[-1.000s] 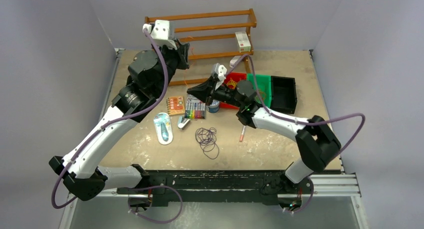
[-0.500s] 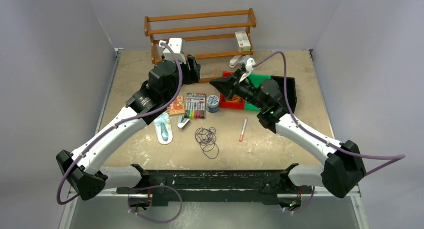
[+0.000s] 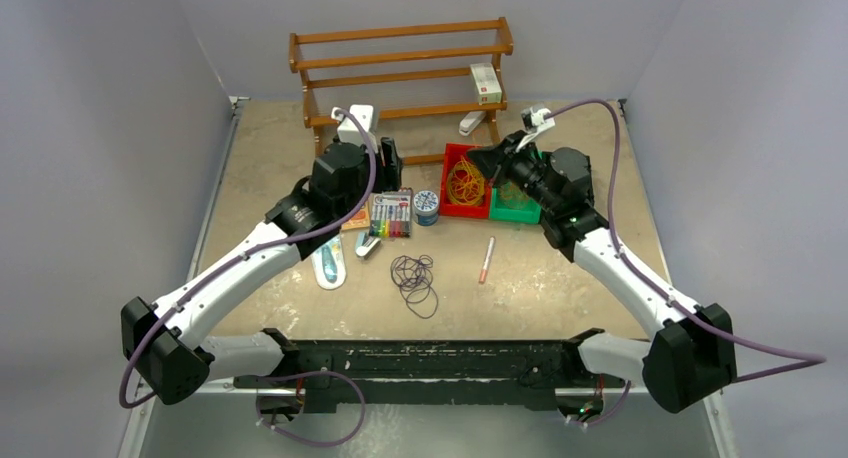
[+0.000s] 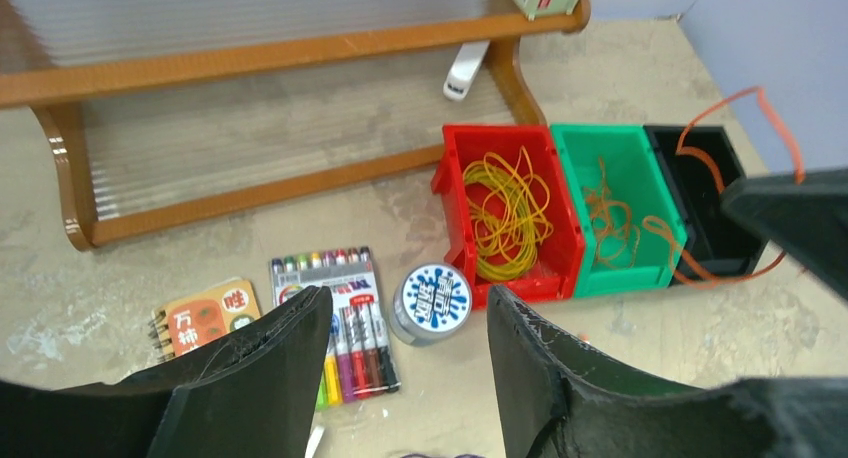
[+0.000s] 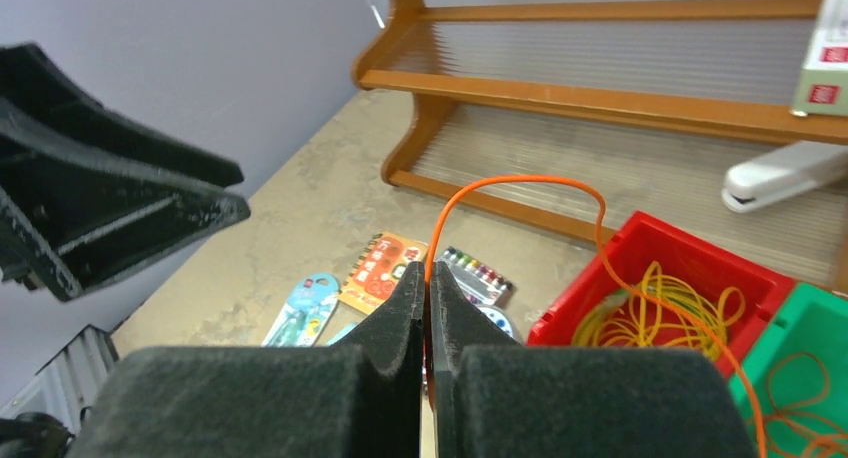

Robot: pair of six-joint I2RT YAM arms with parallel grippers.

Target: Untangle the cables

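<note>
Right gripper (image 3: 476,160) has swung back and to the right, from over the round tin (image 4: 432,303) to the bins, carrying an orange cable (image 5: 520,181); left gripper (image 4: 408,300) has edged nearer.
Right jaws are pinched tight on that one orange cable, which arches up and trails down to the green bin (image 4: 612,138), where more orange loops (image 4: 610,223) lie. Left jaws are spread wide with nothing between them, hanging above the marker pack (image 4: 352,296) and the round tin in front of the wooden rack (image 4: 250,53). Yellow cables (image 4: 510,213) are heaped in the red bin (image 4: 452,170). Dark cables (image 3: 413,278) lie loose on the table (image 3: 560,278), well apart from the bins.
</note>
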